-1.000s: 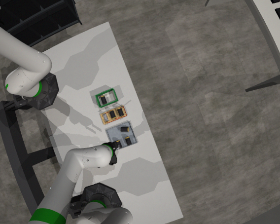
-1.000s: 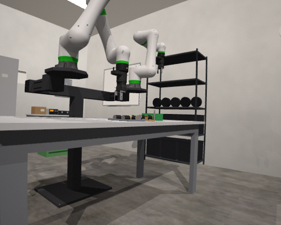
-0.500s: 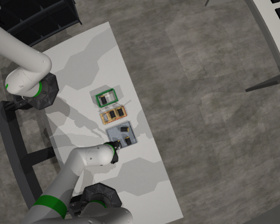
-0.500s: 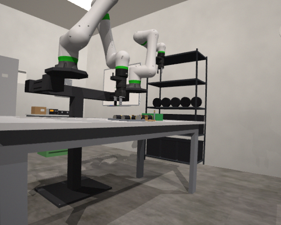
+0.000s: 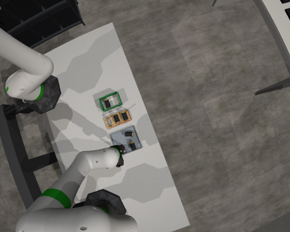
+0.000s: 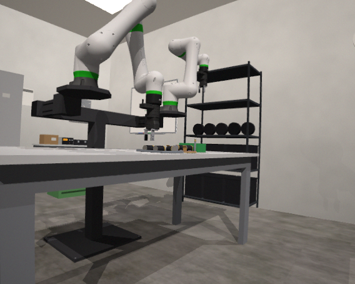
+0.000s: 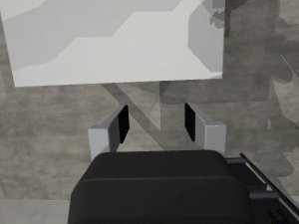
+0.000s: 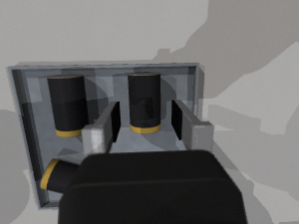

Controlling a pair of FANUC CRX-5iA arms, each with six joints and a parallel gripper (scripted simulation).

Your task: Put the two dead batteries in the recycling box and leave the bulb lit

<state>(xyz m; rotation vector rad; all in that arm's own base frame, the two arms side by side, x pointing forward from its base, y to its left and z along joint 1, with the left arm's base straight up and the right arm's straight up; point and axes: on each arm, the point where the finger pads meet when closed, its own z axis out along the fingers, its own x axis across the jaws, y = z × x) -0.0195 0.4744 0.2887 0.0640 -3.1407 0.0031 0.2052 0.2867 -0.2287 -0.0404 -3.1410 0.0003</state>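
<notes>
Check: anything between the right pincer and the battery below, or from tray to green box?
Nothing visible between the right pincer and that battery; between the tray and green box lies the orange holder.

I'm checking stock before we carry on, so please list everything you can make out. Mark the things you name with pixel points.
batteries (image 5: 129, 134) (image 6: 159, 148) (image 8: 145, 101): six, black and yellow, three in tray, two in holder, one in box
tray (image 5: 118, 139) (image 6: 145, 151) (image 8: 107, 89): one, grey, table
holder (image 5: 112, 126) (image 6: 190, 152): one, orange-tan, between tray and box
box (image 5: 119, 98) (image 6: 202, 147): one, green, table
table (image 5: 149, 184) (image 6: 82, 151) (image 7: 100, 59) (image 8: 125, 29): one, pale, under these
shelf unit (image 6: 248, 94): one, black, background
round items (image 6: 221, 128): five, black, shelved
carton (image 6: 47, 139): one, brown, background
right hand (image 5: 122, 149) (image 6: 149, 136) (image 8: 147, 123): one, black and grey, above tray
left hand (image 6: 202, 90) (image 7: 156, 115): one, same colours, raised
</notes>
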